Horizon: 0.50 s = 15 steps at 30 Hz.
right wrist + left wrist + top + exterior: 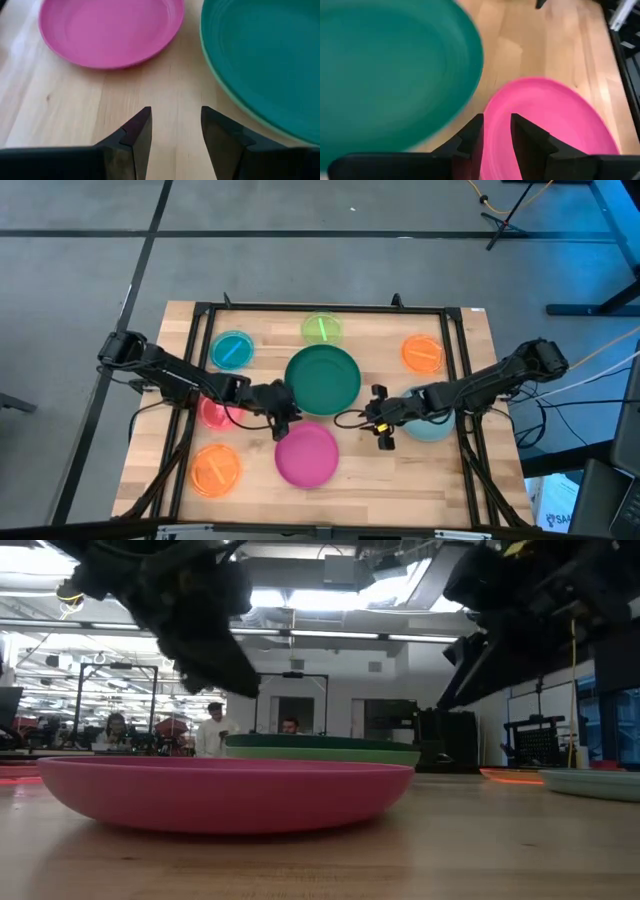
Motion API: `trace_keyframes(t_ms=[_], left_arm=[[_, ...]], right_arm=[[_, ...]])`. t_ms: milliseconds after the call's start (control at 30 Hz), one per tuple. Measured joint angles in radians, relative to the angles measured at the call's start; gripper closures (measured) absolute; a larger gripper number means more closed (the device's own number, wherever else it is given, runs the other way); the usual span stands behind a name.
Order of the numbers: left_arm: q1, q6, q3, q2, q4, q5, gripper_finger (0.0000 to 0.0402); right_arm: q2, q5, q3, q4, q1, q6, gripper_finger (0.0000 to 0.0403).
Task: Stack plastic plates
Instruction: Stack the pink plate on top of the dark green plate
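Note:
The magenta plate (pixel 306 453) rests flat on the wood near the table's near edge. Just beyond it, the dark green plate (pixel 322 378) sits on a light green plate (pixel 330 754). My left gripper (pixel 497 132) is open with a narrow gap. It hovers over the magenta plate's (pixel 545 120) left far rim, beside the dark green plate (pixel 390 70). My right gripper (pixel 175 125) is open above bare wood between the magenta plate (pixel 110 30) and the dark green plate (pixel 265 55). The grey-teal plate (pixel 432 426) lies partly under the right arm.
Small translucent plates lie around the table: blue (pixel 232 350), lime (pixel 322 329), orange (pixel 422 353) at the far side, another orange (pixel 216 469) near left, red (pixel 213 413) under the left arm. A black frame (pixel 300 308) borders the table. People stand far behind the table in the low view.

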Motion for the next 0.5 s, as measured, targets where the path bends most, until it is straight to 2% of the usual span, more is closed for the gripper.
trace_keyframes(t_ms=[200,500], left_arm=[[-0.051,-0.216,0.0,0.0,-0.208,-0.11,0.0312],[-0.094,-0.316,0.0,0.0,-0.247,-0.092,0.0312]], right_arm=[[0.067,-0.001,0.0,0.014,0.0,0.022,0.0242],[0.085,-0.001,0.0,0.015,0.0,0.022,0.0242]])
